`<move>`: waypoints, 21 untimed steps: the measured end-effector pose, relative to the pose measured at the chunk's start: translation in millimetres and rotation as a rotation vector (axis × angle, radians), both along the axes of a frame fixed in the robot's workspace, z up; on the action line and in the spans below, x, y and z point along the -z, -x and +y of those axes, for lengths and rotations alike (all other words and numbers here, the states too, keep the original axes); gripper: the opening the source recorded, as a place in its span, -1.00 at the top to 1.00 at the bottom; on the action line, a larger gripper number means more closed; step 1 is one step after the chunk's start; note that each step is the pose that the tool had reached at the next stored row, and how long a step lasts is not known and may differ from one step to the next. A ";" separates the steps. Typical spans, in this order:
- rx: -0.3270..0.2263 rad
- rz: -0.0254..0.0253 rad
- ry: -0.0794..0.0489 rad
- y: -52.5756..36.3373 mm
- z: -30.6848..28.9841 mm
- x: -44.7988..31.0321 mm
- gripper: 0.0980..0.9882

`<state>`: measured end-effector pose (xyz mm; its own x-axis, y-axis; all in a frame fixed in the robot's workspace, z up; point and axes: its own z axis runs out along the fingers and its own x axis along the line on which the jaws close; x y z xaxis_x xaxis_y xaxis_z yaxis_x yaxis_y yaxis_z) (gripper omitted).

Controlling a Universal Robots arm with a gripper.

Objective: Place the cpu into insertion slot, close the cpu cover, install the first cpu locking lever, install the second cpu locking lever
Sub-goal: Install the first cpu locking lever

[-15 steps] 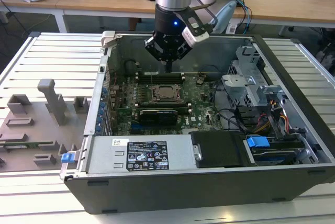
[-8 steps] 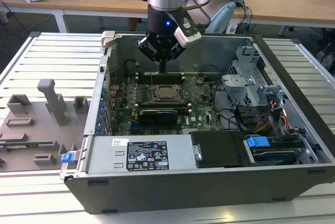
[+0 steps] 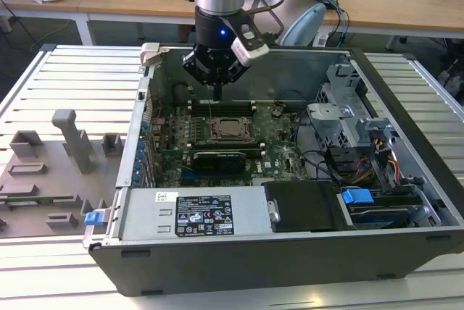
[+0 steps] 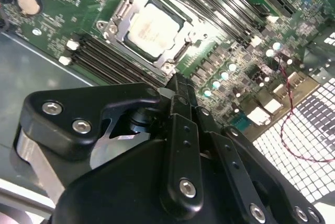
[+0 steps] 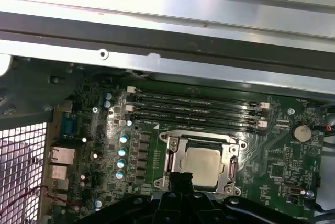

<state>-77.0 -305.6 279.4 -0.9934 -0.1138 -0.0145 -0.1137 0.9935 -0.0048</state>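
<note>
While claw (image 3: 216, 93) hovers above, cpu (image 4: 155, 29) sits in insertion slot (image 4: 120, 28), apart

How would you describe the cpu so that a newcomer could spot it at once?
Look into the open computer case at its green motherboard. Just beside the long black memory slots sits the cpu. It is the one flat, plain silver-grey square, framed by the metal cpu cover.
</note>
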 end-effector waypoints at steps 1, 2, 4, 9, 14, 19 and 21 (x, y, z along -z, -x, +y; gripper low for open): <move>0.004 0.0001 0.000 4.7 0.1 2.3 0.98; 0.006 0.0000 -0.001 7.5 0.3 2.7 0.98; 0.008 -0.0001 -0.003 13.4 0.8 3.6 0.98; 0.016 -0.0001 -0.006 21.0 6.4 8.3 0.98; 0.017 0.0000 -0.007 21.4 18.5 12.5 0.98; 0.017 0.0000 -0.008 21.2 25.5 14.4 0.98; 0.017 0.0000 -0.008 20.1 26.1 15.0 0.98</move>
<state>-97.1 -279.5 264.5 -0.9952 -0.0968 -0.0153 -0.0969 0.9953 0.0034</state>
